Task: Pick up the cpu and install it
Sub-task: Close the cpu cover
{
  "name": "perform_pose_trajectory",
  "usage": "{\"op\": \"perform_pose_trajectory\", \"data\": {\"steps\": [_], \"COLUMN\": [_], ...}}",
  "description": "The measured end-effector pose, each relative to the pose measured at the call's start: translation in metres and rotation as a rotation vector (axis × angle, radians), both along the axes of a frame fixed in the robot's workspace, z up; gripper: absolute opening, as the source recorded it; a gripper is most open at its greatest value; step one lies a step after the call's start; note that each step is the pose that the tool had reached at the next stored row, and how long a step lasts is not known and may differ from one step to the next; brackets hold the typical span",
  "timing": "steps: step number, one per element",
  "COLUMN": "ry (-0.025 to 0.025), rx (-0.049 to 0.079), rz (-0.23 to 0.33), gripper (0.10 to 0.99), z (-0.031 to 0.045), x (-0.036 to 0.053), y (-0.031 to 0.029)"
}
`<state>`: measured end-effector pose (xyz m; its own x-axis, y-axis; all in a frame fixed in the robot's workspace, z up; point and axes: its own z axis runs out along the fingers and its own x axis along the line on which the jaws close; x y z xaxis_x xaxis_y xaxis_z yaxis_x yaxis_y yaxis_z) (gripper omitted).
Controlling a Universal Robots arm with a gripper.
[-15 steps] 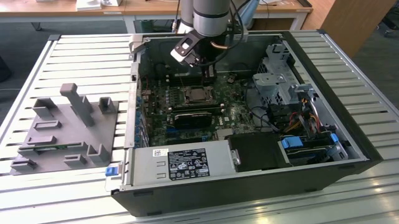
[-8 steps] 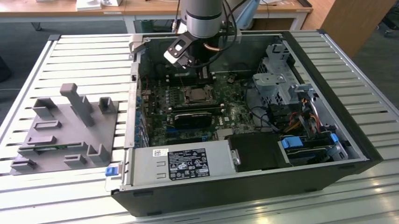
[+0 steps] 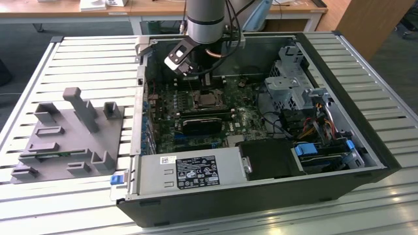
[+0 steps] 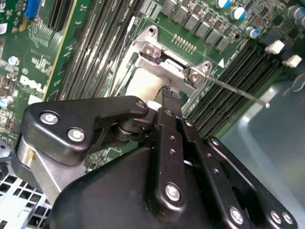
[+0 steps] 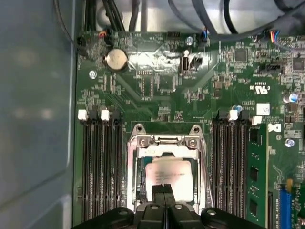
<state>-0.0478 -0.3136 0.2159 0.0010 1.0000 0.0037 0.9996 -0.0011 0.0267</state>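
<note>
End effector [image 5: 164,191] fingers are drawn together with no gap between them. Their tips sit on or just over the cpu [image 5: 172,174] at one of its edges; I cannot tell whether they touch it, and they appear to grip nothing.

The cpu lies flat inside the socket frame [image 5: 164,140] on the motherboard [image 5: 157,86]. A dark strip of socket floor shows along one of its edges.

It is probably light, stiff and thin, with a smooth metal top that may slip, and its underside and the socket contacts are likely delicate. Two opposite rim edges look like the safest hold.

Room is tight. The frame closes in on every edge, memory slots [image 5: 99,167] flank both sides, and a thin lever wire [image 4: 238,93] juts nearby. The open computer case [image 3: 365,147] on the tabletop [image 3: 85,58] leaves clear space only overhead.
</note>
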Motion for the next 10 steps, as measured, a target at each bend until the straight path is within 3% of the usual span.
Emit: {"op": "perform_pose_trajectory", "data": {"steps": [10], "ry": [0.0002], "rx": [0.0], "rz": [0.0], "gripper": [0.106], "z": [-0.0098], "x": [-0.0083], "y": [-0.0001]}}
